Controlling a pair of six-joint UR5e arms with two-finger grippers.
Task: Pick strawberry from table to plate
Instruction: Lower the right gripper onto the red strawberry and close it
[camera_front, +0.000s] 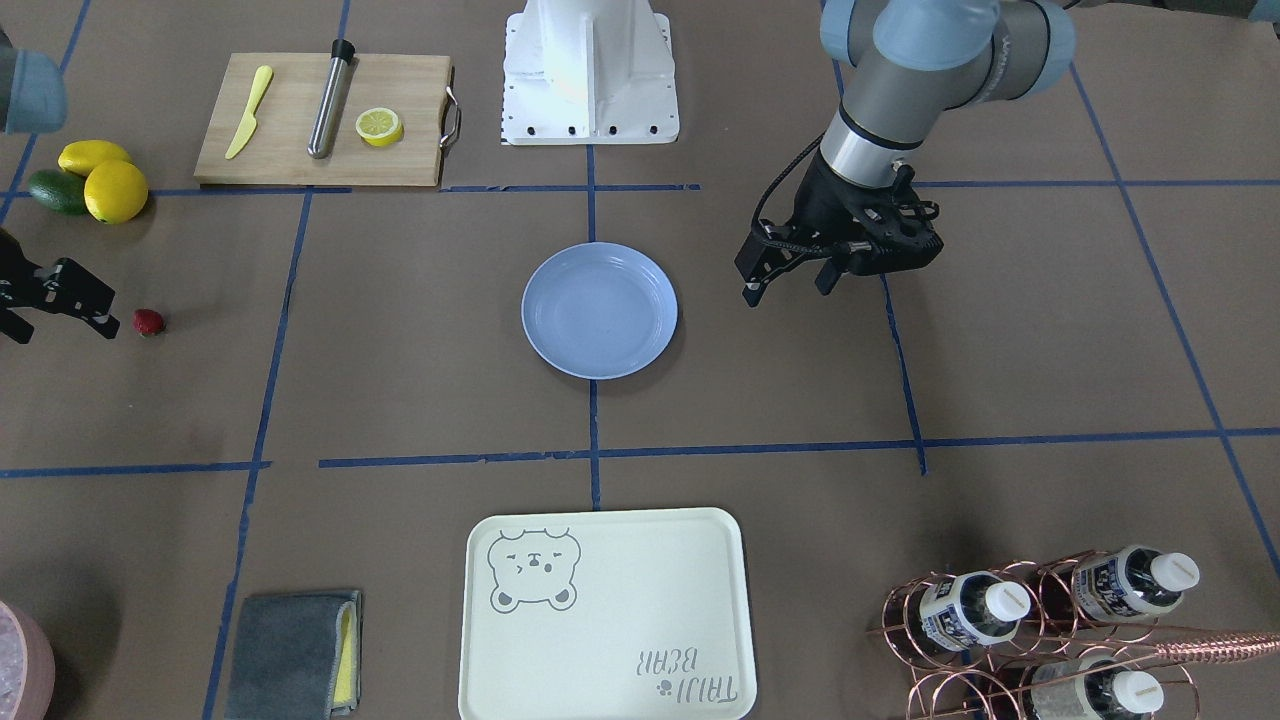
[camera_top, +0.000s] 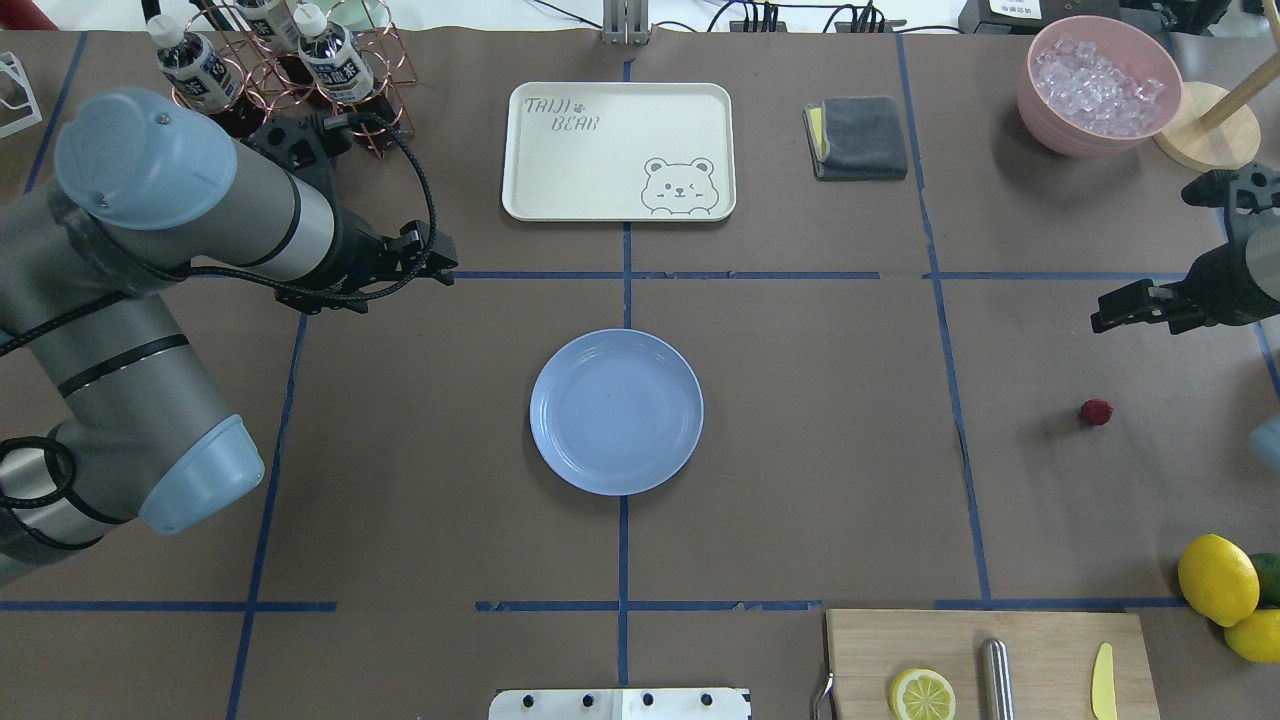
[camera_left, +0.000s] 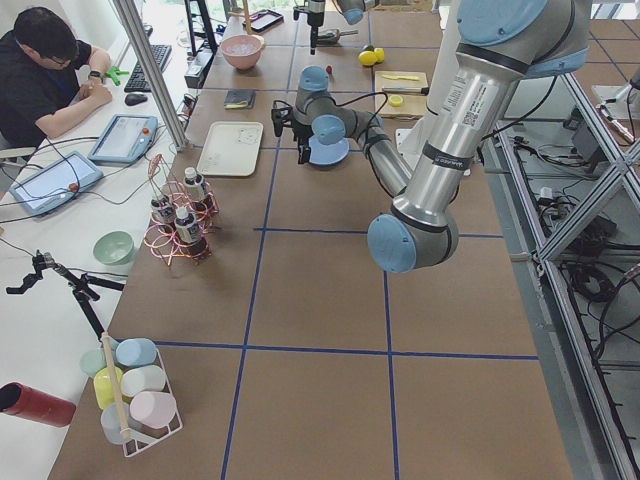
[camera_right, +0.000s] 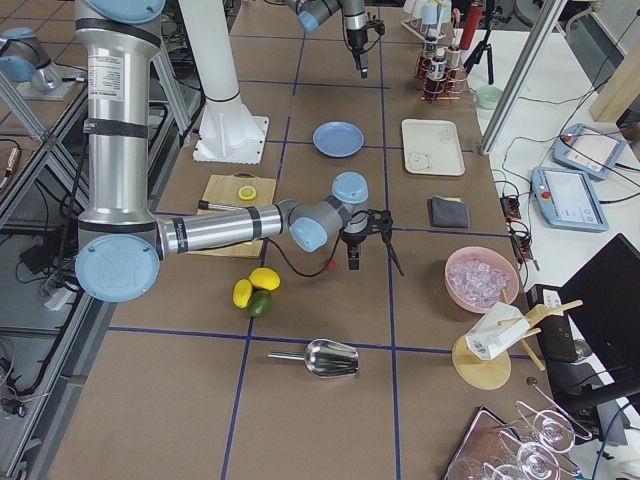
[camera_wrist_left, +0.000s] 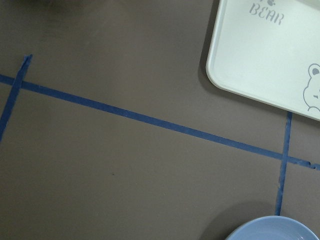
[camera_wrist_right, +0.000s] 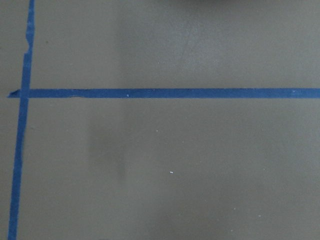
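Note:
The strawberry (camera_front: 149, 321) (camera_top: 1096, 411), small and dark red, lies on the brown table (camera_front: 420, 380) far to my right. The pale blue plate (camera_front: 600, 310) (camera_top: 616, 411) sits bare at the table's centre; its rim (camera_wrist_left: 275, 230) shows in the left wrist view. My right gripper (camera_front: 58, 330) (camera_top: 1105, 318) hovers just beside the strawberry, open, with nothing between its fingers. My left gripper (camera_front: 787, 292) (camera_top: 440, 262) hangs open beside the plate, on its other side from the strawberry. The right wrist view shows only table and blue tape.
A wooden board (camera_front: 320, 120) carries a lemon half, a yellow knife and a steel rod. Two lemons and an avocado (camera_front: 90, 180) lie near the strawberry. A cream bear tray (camera_front: 605, 615), a grey cloth (camera_front: 290, 655), a bottle rack (camera_front: 1050, 620) and an ice bowl (camera_top: 1100, 85) line the far side.

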